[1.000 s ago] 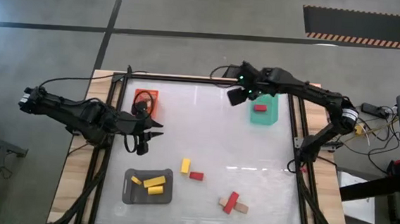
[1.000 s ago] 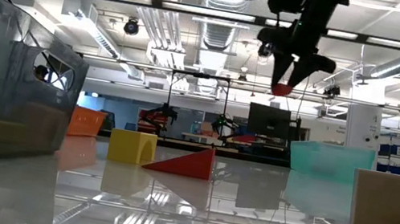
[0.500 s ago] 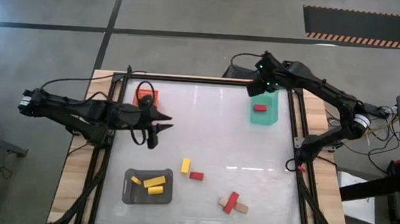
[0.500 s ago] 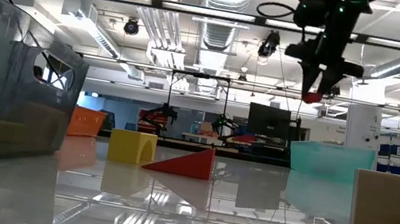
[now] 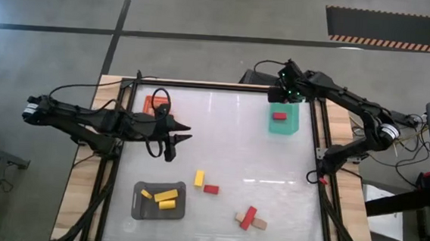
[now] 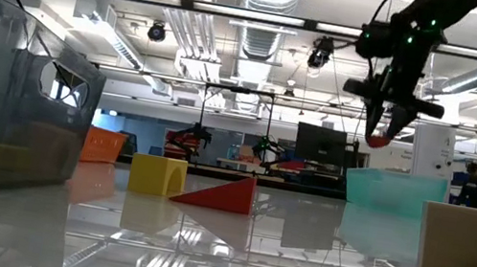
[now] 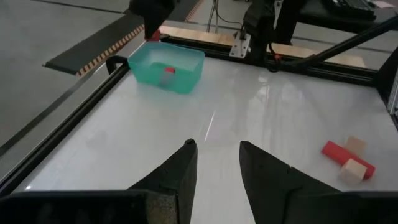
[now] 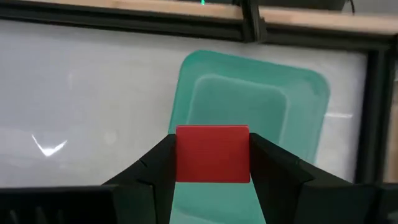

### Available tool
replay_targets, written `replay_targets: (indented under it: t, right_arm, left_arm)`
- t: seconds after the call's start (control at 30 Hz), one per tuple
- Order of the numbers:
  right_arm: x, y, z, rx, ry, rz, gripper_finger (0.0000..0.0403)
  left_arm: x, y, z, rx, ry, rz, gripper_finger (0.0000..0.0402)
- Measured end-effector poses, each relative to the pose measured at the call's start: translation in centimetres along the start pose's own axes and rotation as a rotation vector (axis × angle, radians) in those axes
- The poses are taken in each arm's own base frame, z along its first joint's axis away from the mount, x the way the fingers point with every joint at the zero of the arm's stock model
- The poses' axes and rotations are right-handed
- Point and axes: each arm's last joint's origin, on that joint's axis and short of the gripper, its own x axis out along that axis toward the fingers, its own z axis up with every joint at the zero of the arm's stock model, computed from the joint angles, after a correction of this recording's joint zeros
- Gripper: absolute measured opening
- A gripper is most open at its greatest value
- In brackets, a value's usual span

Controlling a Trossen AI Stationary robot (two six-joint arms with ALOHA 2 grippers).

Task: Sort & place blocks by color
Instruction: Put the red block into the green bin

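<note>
The counter (image 5: 228, 148) is bordered by a dark frame. Three trays are set on it: a green tray (image 5: 283, 118) near the far right corner with one red block (image 5: 278, 116) inside, a grey tray (image 5: 159, 200) near the near left corner holding yellow blocks (image 5: 165, 197), and an orange tray (image 5: 154, 103) near the far left corner, largely hidden by the left arm.

Over the last second the right pincer (image 5: 283, 95) has been carried from the middle of the far edge to the far rim of the green tray. It is clenched on a red block (image 8: 212, 154), which is held above the tray, so a release there would seem to put red with red. Meanwhile the left pincer (image 5: 176, 138) has been swung from the orange tray toward the counter's middle, its fingers (image 7: 177, 171) parted and empty; it now hovers high over the counter, nearly still.

Still unsorted near the near edge are a yellow block (image 5: 199, 178), a red block (image 5: 211, 188), and a crossed red-and-tan cluster (image 5: 250, 217).
</note>
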Motion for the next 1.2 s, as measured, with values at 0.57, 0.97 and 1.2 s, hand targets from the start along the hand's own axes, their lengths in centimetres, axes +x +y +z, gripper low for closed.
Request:
replay_targets:
  t: [0.57, 0.97, 1.2]
  right_arm:
    - [7.8, -0.3, -1.0, 0.085, -0.023, -0.089, 0.016]
    - [9.7, -0.1, -0.8, 0.078, 0.005, -0.125, 0.0204]
    - [8.2, -0.1, -0.7, 0.089, -0.013, -0.084, 0.0237]
  left_arm:
    - [0.5, -0.1, -0.1, 0.001, 0.007, 0.017, 0.0105]
    - [0.5, -0.1, -0.1, 0.001, 0.006, 0.021, 0.0105]
    - [0.7, 0.3, -0.5, -0.137, 0.014, 0.06, 0.0105]
